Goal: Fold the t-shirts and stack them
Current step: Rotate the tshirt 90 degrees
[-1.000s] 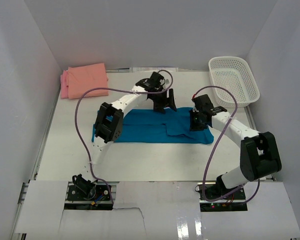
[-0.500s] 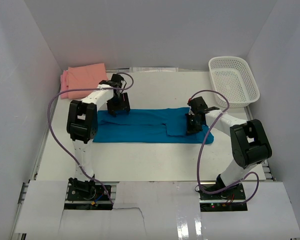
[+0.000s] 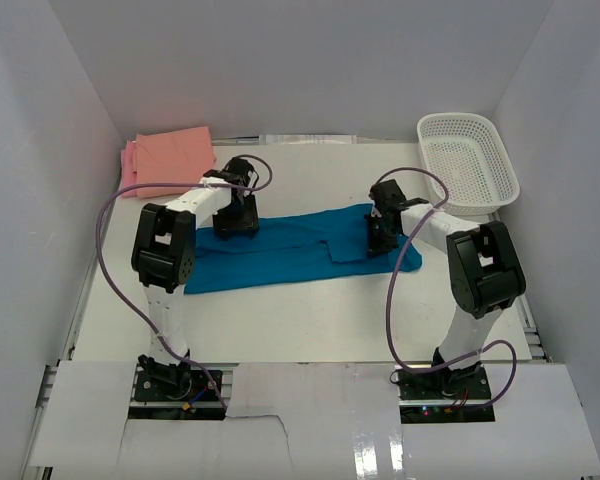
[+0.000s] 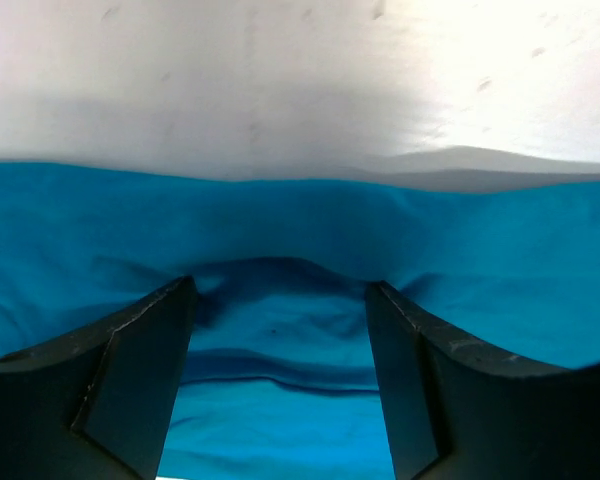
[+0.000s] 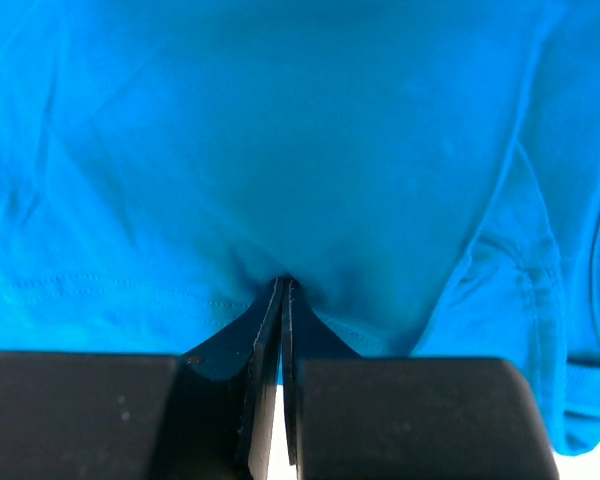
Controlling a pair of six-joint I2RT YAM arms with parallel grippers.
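The jaws of the right gripper [image 5: 283, 288] are pressed together and pinch a small fold of the teal t-shirt [image 3: 290, 255] near its right end. The jaws of the left gripper [image 4: 280, 300] stand wide apart, low over the same shirt near its left end, with wrinkled cloth between them. The shirt lies spread across the middle of the white surface [image 3: 310, 320]. In the far left corner the salmon-orange t-shirt [image 3: 175, 160] lies folded, and the pink t-shirt [image 3: 128, 172] shows at its left edge. The mesh basket [image 3: 467, 160] stands at the far right.

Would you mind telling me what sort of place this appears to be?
Probably a robotics lab test cell: white walls boxing in a table, the left arm and right arm working a teal t-shirt, a mesh basket beside.
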